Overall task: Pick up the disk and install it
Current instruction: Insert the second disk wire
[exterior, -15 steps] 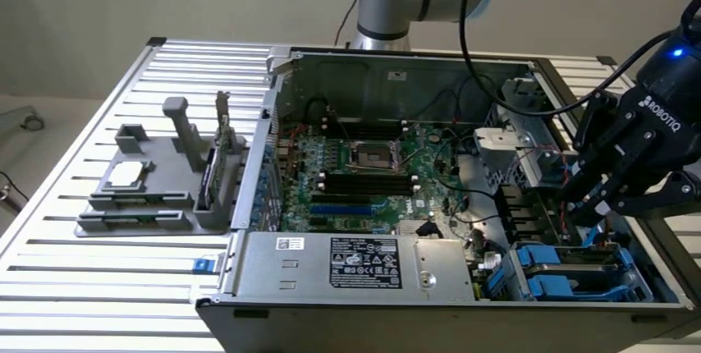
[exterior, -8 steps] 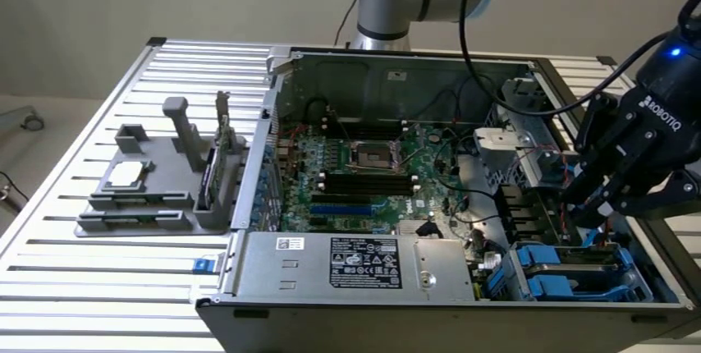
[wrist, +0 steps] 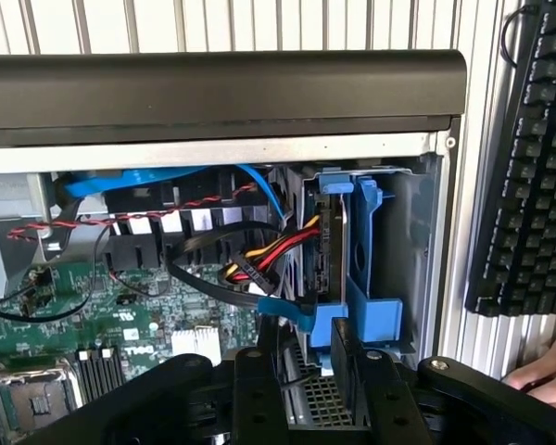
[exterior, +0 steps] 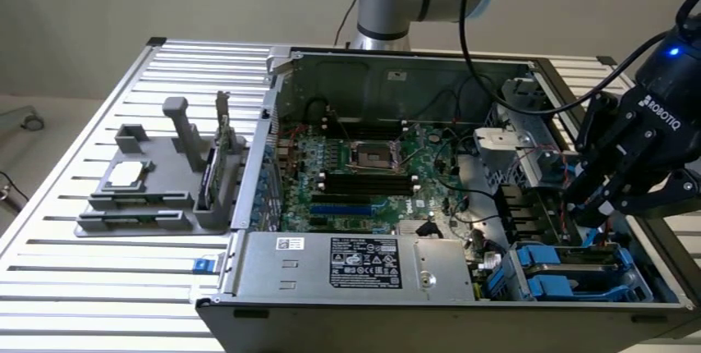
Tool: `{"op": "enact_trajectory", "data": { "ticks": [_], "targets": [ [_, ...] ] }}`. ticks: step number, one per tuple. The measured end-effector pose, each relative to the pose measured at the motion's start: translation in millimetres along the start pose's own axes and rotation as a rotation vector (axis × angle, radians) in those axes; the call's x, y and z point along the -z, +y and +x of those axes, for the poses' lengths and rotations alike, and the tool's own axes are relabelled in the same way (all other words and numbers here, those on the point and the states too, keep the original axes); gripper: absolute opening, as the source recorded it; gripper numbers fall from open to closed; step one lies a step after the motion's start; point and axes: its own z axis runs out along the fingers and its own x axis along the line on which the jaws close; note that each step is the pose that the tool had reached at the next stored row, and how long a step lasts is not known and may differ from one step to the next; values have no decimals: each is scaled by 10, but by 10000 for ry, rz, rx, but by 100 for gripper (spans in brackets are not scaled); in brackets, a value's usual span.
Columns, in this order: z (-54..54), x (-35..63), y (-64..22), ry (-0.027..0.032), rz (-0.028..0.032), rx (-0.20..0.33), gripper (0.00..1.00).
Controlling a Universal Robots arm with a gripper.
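Hovering over the right-hand side of the open computer case point(exterior: 515, 66) in the exterior view, I am holding my claw point(exterior: 613, 197) just above the drive bays at the lower right of that frame. My fingers are partly open, and I cannot make out anything held in them. The disk point(wrist: 332, 250) is sitting on edge in its bay, in the centre-right of the wrist frame: a thin grey metal slab, edged by a blue plastic carrier point(wrist: 371, 278) with a small tab at its far end. Its long axis is running straight away from my claw point(wrist: 301, 389) toward the case's black front edge point(wrist: 222, 88), and its near end is lying just beyond my black fingers point(wrist: 259, 399), so the disk is directly ahead of me and a little down. A red, yellow and black cable bundle point(wrist: 278, 250) is reaching into the disk's flat side, with a blue ribbon cable point(wrist: 287, 311) curling under it. The green motherboard point(exterior: 362, 172) is lying toward the exterior view's left of the bay, the silver power supply with its black-and-white label point(exterior: 362, 267) along the near wall. A black keyboard point(wrist: 528, 167) is resting on the ribbed metal table point(exterior: 131, 287), and someone's fingertips point(wrist: 547, 375) are showing beside it
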Motion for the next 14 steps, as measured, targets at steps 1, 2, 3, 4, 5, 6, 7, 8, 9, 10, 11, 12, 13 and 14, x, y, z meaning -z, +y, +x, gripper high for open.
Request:
{"op": "enact_trajectory", "data": {
  "ticks": [1,2,3,4,5,6,7,8,9,10,11,12,13,14],
  "targets": [
    [0,-2,0,2,-19,-4,37],
    [1,-4,0,4,-42,-8,37],
    [1,-6,1,5,-67,-13,37],
    [1,-7,1,7,-93,-17,37],
    [2,-9,1,9,-118,-21,37],
    [2,-10,2,11,-140,-25,37],
    [2,-13,2,13,-176,-31,37],
    [2,-14,3,15,-192,-35,37],
    [3,-15,3,16,-204,-44,35],
    [3,-16,3,18,-213,-55,28],
    [3,-16,3,20,-220,-65,28],
    [3,-17,3,21,-226,-74,22],
    [3,-17,3,22,-231,-81,16],
    [3,-19,3,24,-236,-89,16]
  ]
}}
